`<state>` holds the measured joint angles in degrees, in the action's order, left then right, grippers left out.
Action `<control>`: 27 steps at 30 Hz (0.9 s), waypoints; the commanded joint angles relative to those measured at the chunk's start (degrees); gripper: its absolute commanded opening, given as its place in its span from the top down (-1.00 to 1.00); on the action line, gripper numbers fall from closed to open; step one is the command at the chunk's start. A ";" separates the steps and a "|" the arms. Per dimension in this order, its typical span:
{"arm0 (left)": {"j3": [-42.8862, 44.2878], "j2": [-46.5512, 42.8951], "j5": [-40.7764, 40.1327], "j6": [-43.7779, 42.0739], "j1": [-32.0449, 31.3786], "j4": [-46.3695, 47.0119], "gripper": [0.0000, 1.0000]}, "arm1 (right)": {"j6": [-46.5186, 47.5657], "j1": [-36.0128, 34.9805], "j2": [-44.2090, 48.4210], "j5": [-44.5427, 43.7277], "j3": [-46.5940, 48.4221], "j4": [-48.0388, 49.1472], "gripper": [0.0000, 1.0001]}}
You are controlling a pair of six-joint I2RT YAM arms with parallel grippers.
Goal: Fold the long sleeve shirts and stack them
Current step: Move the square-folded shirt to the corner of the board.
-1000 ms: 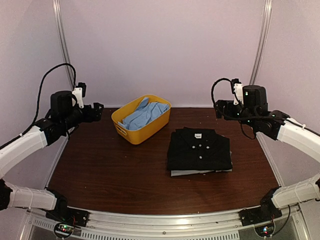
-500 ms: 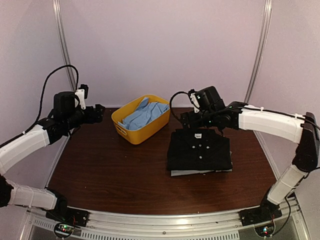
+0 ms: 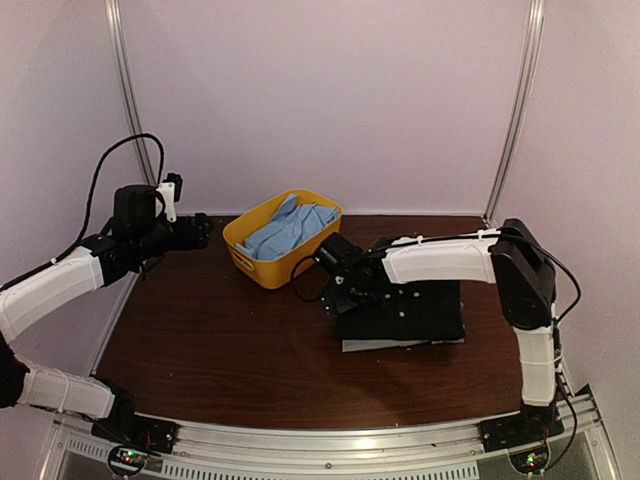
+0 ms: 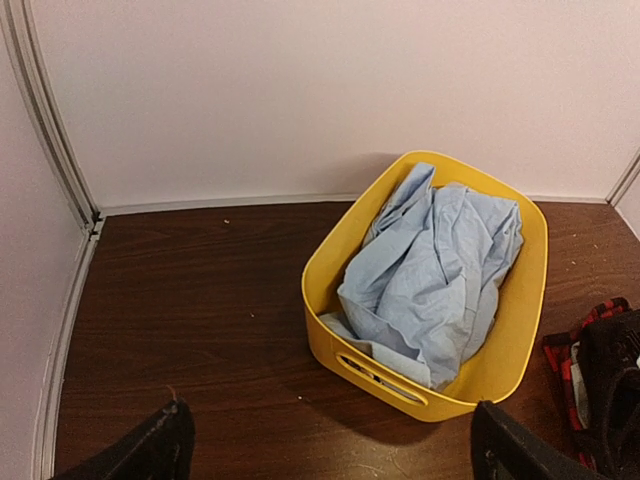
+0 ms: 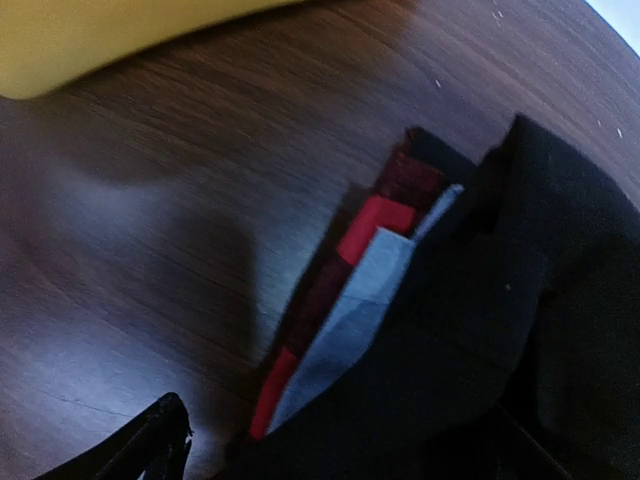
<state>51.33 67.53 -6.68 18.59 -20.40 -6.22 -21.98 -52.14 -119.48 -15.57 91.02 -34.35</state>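
Note:
A light blue shirt (image 3: 285, 226) (image 4: 435, 270) lies crumpled in the yellow bin. A folded black shirt (image 3: 410, 305) (image 5: 530, 300) tops a stack right of centre, with a pale grey shirt (image 3: 400, 346) (image 5: 360, 320) showing under it. My right gripper (image 3: 338, 290) (image 5: 330, 460) hangs open low at the stack's left edge; one finger (image 5: 145, 450) is over bare wood and the other is lost against the black cloth. My left gripper (image 3: 200, 232) (image 4: 330, 460) is open above the table, left of the bin, holding nothing.
The yellow bin (image 3: 262, 262) (image 4: 330, 340) stands at the back centre of the wooden table (image 3: 220, 340). A red cloth layer (image 5: 375, 225) (image 4: 568, 352) lies at the bottom of the stack. Pale walls and metal rails close in the sides and back.
My right arm has swung from the back right across the table and come down to the left edge of the stack. The left arm has barely moved.

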 commanded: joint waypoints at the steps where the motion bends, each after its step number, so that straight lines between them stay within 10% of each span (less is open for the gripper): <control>1: 2.24 0.07 1.26 0.48 -0.14 0.71 -0.95 | -3.96 2.95 2.20 -7.33 -5.31 -7.28 -0.97; 15: 2.17 -0.24 1.83 0.76 -0.11 0.47 -0.95 | 3.69 22.00 18.18 -14.20 -26.53 -3.31 -1.00; 27: 2.79 0.03 4.06 1.63 -0.09 0.50 -0.95 | -11.08 17.74 41.72 -6.35 -32.69 -14.94 -1.00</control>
<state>52.10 67.57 -4.84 19.16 -20.40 -7.62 -24.16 -32.36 -83.64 -24.21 61.34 -41.60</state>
